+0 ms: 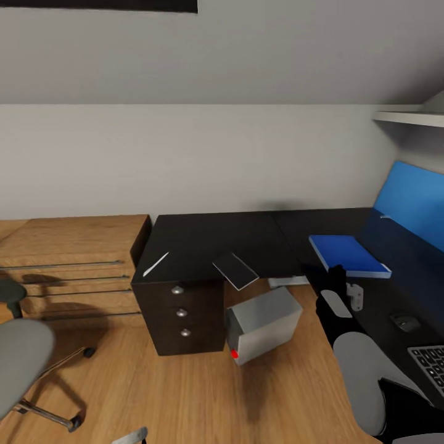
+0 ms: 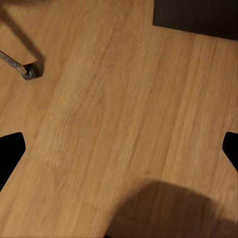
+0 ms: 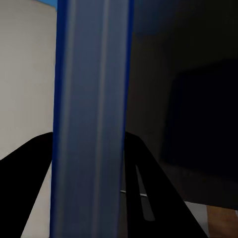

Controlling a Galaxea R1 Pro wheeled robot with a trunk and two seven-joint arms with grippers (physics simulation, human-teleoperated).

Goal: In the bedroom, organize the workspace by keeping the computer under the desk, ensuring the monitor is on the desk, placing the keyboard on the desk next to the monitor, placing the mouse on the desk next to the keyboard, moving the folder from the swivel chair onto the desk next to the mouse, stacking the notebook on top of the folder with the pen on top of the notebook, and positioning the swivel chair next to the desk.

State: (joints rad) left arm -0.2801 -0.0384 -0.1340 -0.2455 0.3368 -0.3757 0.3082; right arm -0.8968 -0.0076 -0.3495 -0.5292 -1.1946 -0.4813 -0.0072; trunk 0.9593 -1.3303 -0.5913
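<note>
The right tool point(image 3: 89, 163) pinches the folder point(image 1: 348, 256) (bright blue) on the desk point(image 1: 209, 237); the left tool point(image 2: 119, 148) is spread.

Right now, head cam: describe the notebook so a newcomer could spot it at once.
Find the glossy black desk against the white wall, then its left section above the drawer unit with silver knobs. The notebook lies at that section's front right corner, partly overhanging the edge above the computer. It is small, thin and tilted, unlike the thin white pen to its left or the blue folder farther right.
</note>
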